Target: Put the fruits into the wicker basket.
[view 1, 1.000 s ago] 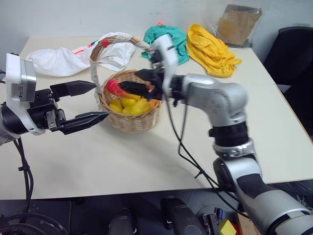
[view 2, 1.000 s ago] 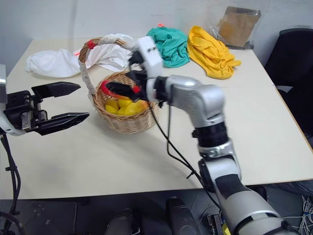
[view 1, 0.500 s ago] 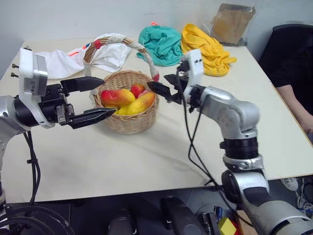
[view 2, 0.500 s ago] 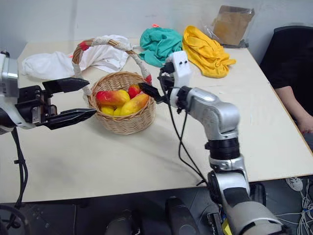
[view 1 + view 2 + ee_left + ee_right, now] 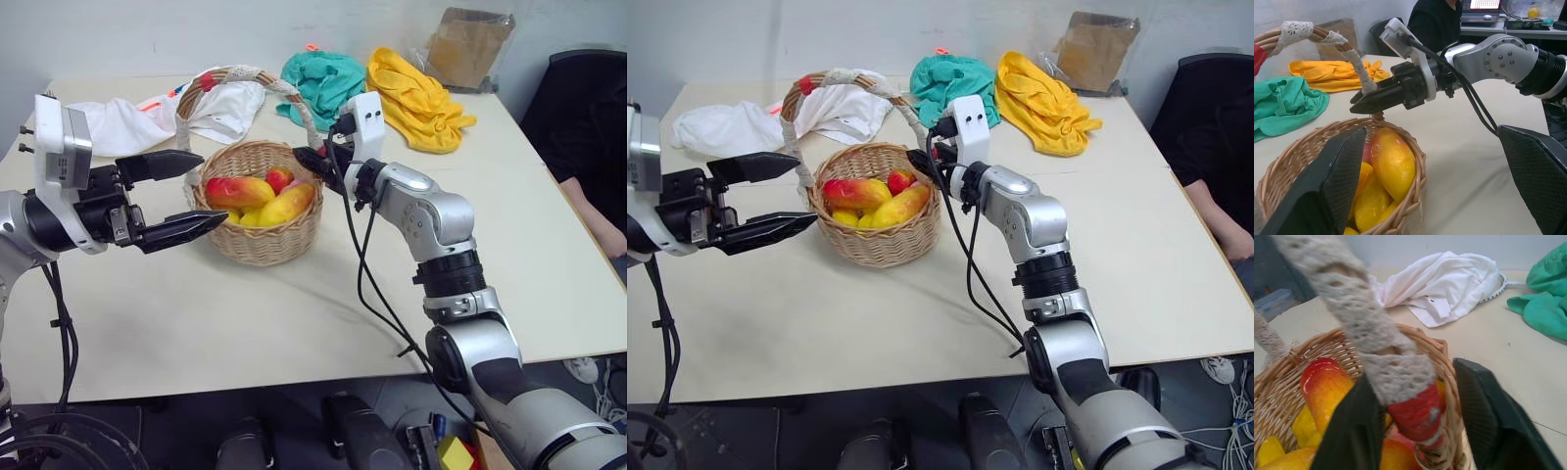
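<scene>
The wicker basket (image 5: 261, 241) stands mid-table, its cord-wrapped handle (image 5: 235, 76) arching over it. Inside lie the fruits: a red-orange mango (image 5: 238, 190), an orange-yellow mango (image 5: 287, 204), a small red piece (image 5: 279, 178) and yellow lemons (image 5: 844, 217). My right gripper (image 5: 306, 157) is at the basket's right rim, closing on the red-banded foot of the handle (image 5: 1415, 413), which passes between its fingers (image 5: 1476, 406). My left gripper (image 5: 214, 187) is open and level at the basket's left side, with nothing in it; its fingers (image 5: 1339, 171) frame the basket in the left wrist view.
A white cloth (image 5: 118, 122) lies at the back left, with a teal cloth (image 5: 328, 78) and a yellow cloth heap (image 5: 416, 93) behind the basket. A brown bag (image 5: 470, 44) leans at the back right. A person (image 5: 588, 211) sits at the right table edge.
My right gripper let a red fruit go into the basket, moved to the handle's right foot and began closing on it. The left gripper stayed put.
</scene>
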Robot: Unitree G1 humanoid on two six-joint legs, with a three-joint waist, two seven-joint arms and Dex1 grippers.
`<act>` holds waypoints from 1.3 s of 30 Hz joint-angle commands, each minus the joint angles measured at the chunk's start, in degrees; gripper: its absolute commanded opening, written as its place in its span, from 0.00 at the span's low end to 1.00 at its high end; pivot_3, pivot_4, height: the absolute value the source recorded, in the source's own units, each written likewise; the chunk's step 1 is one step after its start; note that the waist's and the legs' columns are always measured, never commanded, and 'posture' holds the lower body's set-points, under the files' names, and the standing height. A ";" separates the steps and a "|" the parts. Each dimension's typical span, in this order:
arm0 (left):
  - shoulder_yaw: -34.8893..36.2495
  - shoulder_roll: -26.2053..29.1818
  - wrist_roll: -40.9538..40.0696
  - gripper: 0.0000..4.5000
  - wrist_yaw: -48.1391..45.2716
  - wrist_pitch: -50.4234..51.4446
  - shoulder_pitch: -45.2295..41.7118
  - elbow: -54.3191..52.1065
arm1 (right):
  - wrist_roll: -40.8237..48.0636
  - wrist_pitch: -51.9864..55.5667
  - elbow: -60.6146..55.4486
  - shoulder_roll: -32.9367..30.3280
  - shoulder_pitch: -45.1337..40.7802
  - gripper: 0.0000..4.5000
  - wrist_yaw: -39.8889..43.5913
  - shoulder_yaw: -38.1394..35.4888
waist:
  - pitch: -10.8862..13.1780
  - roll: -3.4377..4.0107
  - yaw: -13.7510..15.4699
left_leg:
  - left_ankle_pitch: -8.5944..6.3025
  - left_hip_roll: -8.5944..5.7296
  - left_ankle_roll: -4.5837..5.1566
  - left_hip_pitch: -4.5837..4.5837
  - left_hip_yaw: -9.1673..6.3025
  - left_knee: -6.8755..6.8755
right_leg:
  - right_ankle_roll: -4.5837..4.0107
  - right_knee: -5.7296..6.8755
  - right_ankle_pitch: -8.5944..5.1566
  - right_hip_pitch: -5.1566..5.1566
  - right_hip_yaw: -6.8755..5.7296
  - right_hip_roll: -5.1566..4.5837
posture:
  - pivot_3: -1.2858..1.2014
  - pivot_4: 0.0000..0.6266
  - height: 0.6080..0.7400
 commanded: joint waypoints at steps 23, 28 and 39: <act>-13.64 -10.64 7.41 1.00 -8.62 -7.80 -17.19 13.49 | 11.68 7.07 -33.27 -37.51 30.41 0.06 8.67 -30.66 | 0.02 0.03 3.00 | -0.01 0.02 0.01 0.07 0.11 0.04 | 0.02 -0.04 0.01 0.04 0.11 0.13 | 0.52 0.24 1.00; -14.88 -12.06 8.22 1.00 -10.41 -7.59 -19.27 14.74 | 10.59 2.31 -31.55 -33.81 37.92 0.36 6.79 -32.24 | 0.02 0.04 3.09 | 0.00 0.00 0.00 0.12 0.14 0.07 | 0.04 -0.01 0.02 0.08 0.16 0.13 | 0.52 0.24 1.00; -14.41 -11.04 8.68 1.00 -12.77 -6.73 -17.96 15.32 | 17.85 10.55 -32.93 -51.73 59.23 0.99 26.89 -50.46 | 0.05 0.12 3.61 | -0.01 -0.04 0.02 0.22 0.05 0.08 | 0.05 -0.06 0.01 0.26 0.10 0.11 | 0.52 0.24 1.00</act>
